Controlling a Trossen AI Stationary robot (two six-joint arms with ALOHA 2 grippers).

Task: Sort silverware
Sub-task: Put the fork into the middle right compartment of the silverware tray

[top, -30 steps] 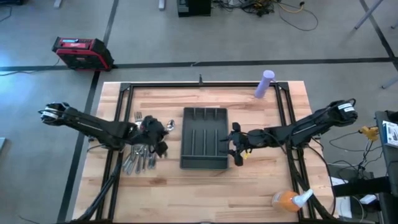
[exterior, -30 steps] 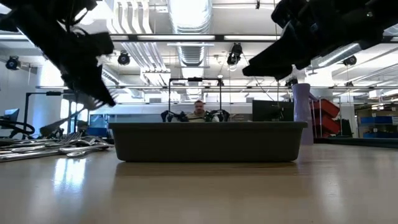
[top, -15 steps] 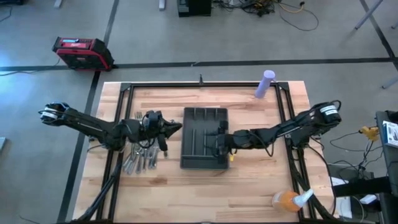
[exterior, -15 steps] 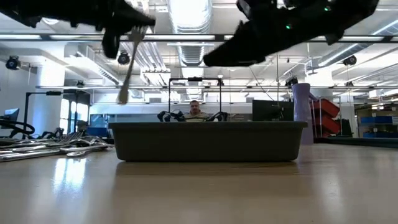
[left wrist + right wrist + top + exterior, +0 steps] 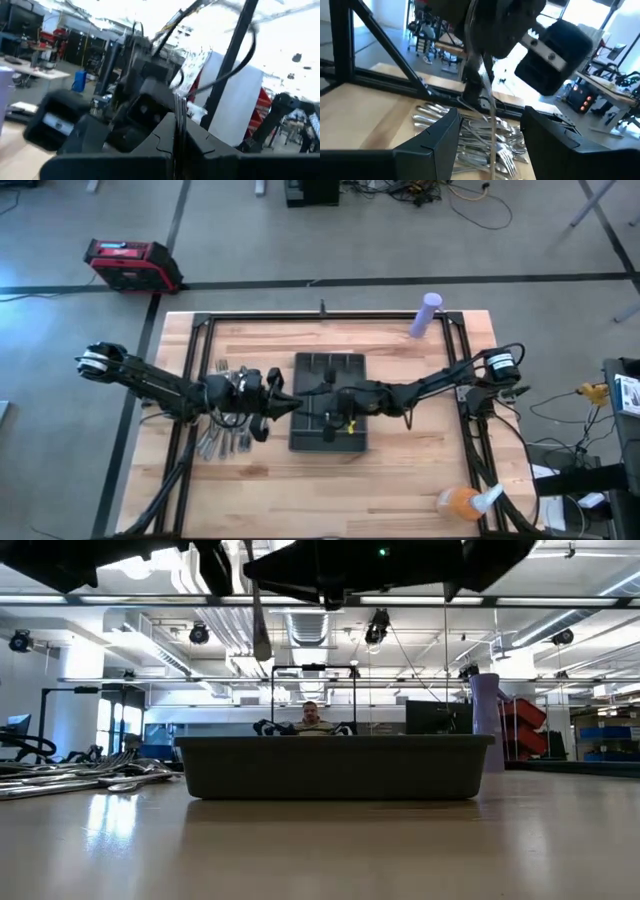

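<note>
Step in hand: handover of one fork [image 5: 492, 130] above the tray [image 5: 300, 442]. The left tool [image 5: 283, 402], at the tray's left edge, is clamped on the fork. The right tool [image 5: 325, 404], over the tray, has its fingers spread either side of the fork. The remaining silverware [image 5: 222, 438] lies on the surface left of the tray. Next move, by judgement: close the right tool, then release the left. Tray compartments beneath both arms are hidden.
</note>
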